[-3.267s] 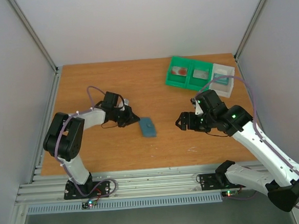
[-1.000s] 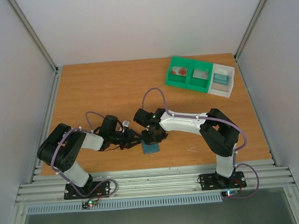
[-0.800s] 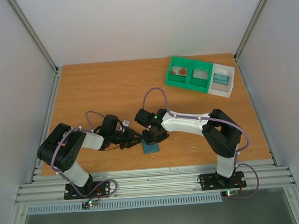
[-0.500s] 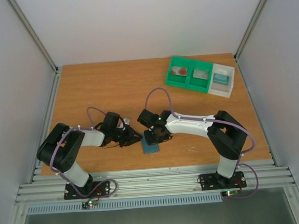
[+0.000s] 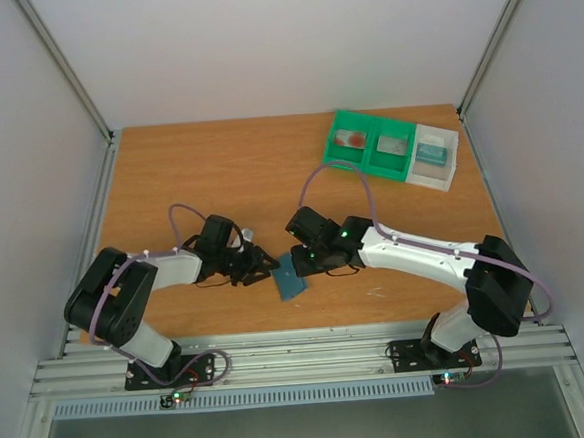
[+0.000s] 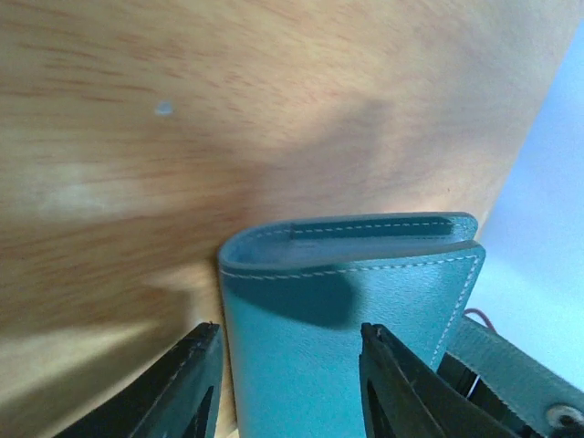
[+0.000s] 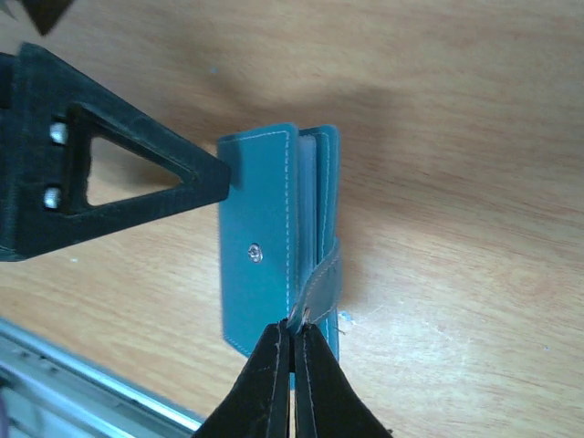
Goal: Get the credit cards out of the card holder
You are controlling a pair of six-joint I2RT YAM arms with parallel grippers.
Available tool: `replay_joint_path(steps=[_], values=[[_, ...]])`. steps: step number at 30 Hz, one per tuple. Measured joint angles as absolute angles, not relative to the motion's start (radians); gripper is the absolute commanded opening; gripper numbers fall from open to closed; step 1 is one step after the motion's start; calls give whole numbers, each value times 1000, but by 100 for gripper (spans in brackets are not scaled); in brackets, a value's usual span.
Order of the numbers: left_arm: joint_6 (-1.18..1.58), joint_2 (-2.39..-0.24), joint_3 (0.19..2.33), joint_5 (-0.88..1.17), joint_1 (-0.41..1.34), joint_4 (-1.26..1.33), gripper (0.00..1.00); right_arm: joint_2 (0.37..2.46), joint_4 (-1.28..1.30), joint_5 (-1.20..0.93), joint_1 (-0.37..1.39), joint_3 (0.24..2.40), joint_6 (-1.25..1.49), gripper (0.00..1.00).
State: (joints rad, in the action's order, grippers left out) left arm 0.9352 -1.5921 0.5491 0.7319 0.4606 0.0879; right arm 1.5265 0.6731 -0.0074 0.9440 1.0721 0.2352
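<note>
Blue-grey and folded, the card holder (image 5: 289, 277) lies on the wooden tabletop (image 5: 199, 175), between the two tools. The right tool (image 7: 294, 330) is at the right side of the card holder. Its jaws are pressed together on the thin strap (image 7: 321, 278) that comes around the holder's edge, so it holds the card holder by this strap. Near the strap, on the holder's upper face, there is a small metal stud (image 7: 255, 253).

The left tool (image 5: 263, 266) is at the left side of the card holder, and its jaws stand partly apart. One fingertip (image 7: 214, 178) touches the holder's left edge; if the other one touches it, I cannot tell.

Well apart from the card holder, behind it and to the right, stands a green tray (image 5: 364, 168) with two compartments. A reddish credit card (image 5: 350, 138) lies in the compartment nearer to the card holder, and a grey piece (image 5: 392, 145) in the other. A white tray (image 5: 431, 177) touches the green tray at the end farthest from the card holder and contains a teal piece (image 5: 430, 152).
</note>
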Motion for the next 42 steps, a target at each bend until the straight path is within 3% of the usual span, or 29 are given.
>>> replay_joint_path(steps=[6,11,22,32,42], values=[[889,-1498,565,725,461,-4,56,1459,632,-37,944,1056,253,1],[862,-1441,567,730,461,-47,59,1445,592,-70,944,1046,273,1],[863,-1409,554,758,461,-31,60,1413,558,-107,944,1021,299,1],[860,-1409,547,743,461,-25,50,1378,543,-109,944,967,307,1],[841,-1422,547,731,461,-51,58,1319,515,-142,944,920,305,1]])
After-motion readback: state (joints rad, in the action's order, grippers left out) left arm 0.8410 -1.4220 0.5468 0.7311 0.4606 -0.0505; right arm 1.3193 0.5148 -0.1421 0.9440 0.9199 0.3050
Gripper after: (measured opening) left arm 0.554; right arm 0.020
